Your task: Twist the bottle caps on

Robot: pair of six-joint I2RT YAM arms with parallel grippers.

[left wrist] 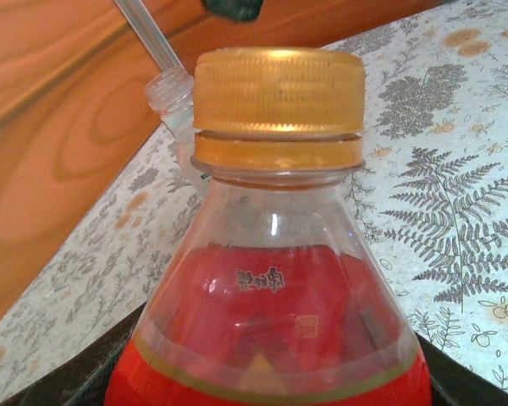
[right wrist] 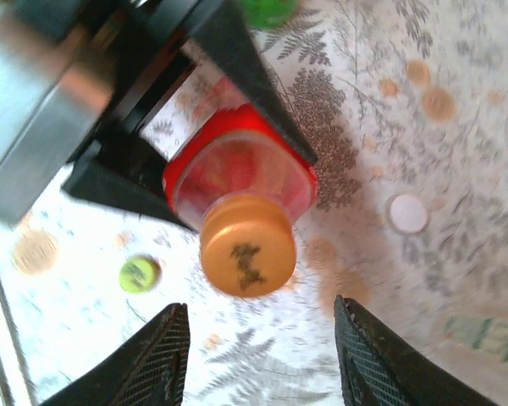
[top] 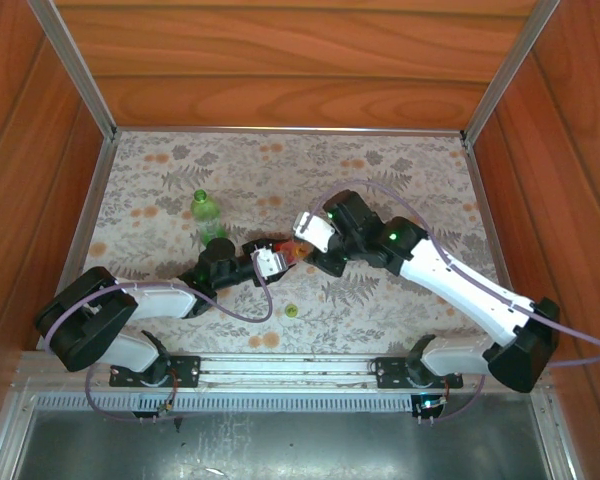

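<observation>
The red bottle (top: 294, 250) with its label (left wrist: 271, 372) is held tilted above the table, and my left gripper (top: 272, 262) is shut on its body. An orange cap (left wrist: 278, 89) sits on its neck, with a dark mark on its top face (right wrist: 247, 245). My right gripper (right wrist: 262, 359) is open, its mesh-faced fingers (right wrist: 157, 364) just short of the cap and not touching it. On the cloth lie the yellow-green cap (top: 291, 311) (right wrist: 139, 274) and the white cap (right wrist: 407, 213). The green bottle (top: 202, 210) stands uncapped at the left. The clear bottle's open neck (left wrist: 171, 95) shows behind the red bottle.
A fern-and-flower tablecloth (top: 410, 180) covers the table, walled by wooden panels (top: 280, 70) with metal corner posts. The two arms meet over the middle of the table. Open cloth lies at the back and to the right.
</observation>
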